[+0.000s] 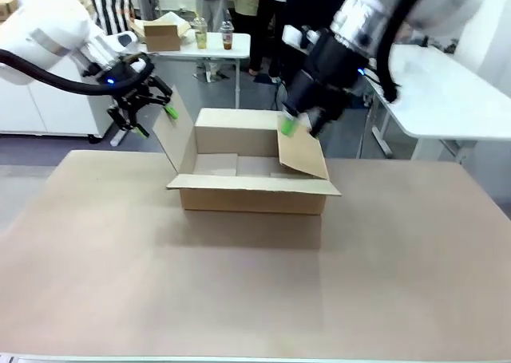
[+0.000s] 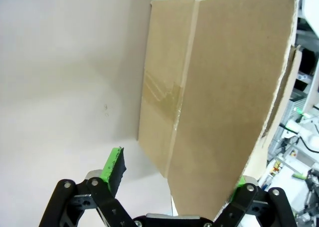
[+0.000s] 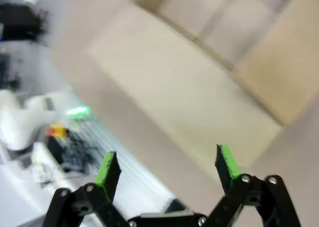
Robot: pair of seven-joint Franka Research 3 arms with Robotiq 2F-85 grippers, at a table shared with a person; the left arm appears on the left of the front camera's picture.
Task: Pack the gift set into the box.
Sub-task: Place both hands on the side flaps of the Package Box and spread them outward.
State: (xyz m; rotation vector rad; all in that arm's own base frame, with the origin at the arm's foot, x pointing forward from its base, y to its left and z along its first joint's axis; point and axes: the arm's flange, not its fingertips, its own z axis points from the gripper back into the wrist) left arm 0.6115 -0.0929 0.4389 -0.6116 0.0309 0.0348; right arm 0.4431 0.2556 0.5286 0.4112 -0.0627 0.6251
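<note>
I see the box point(image 1: 251, 199) mid-table, open side up, its long front wall facing me, sitting on the brown table point(image 1: 239, 299). Its left flap point(image 1: 177, 140) stands up and leans outward; the right flap point(image 1: 302, 151) tilts inward over the opening; the far flap point(image 1: 235, 120) is upright.

The left gripper point(image 1: 156, 117) hangs just beside the left flap's outer top edge. From the left wrist, its fingers are spread wide with that flap point(image 2: 229, 97) running between them. One green pad point(image 2: 113, 164) stands well clear of the cardboard, while the other finger is mostly hidden behind the flap edge, so I can't tell if it touches.

The right gripper point(image 1: 294, 126) is at the upper back corner of the right flap, with green showing against the cardboard. The right wrist picture is blurred — its fingers point(image 3: 227, 159) are apart with nothing between them, and the box point(image 3: 174, 87) lies below.

Farther back a white table point(image 1: 207, 48) carries a small carton point(image 1: 162, 34) and two cups point(image 1: 200, 34).
</note>
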